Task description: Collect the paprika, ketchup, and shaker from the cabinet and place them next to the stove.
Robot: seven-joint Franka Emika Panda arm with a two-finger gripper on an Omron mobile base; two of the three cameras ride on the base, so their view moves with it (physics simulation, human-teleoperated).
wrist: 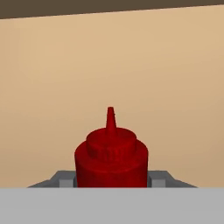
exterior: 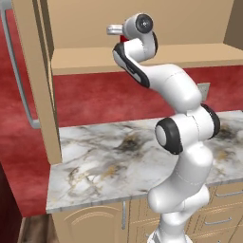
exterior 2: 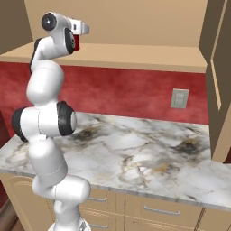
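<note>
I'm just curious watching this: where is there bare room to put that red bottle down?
The marble counter lies bare from the cabinet side panel across to the wall outlet. The cabinet shelf is also bare to the right of the hand. It is tight only around the gripper, closed on the ketchup.

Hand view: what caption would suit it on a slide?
Gripper shut on the red ketchup bottle, facing the cabinet's tan back wall.

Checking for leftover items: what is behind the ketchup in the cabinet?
Behind the ketchup, the hand view shows just the cabinet's plain tan back wall. The bottle itself covers the shelf area directly behind its body, so that patch cannot be checked.
</note>
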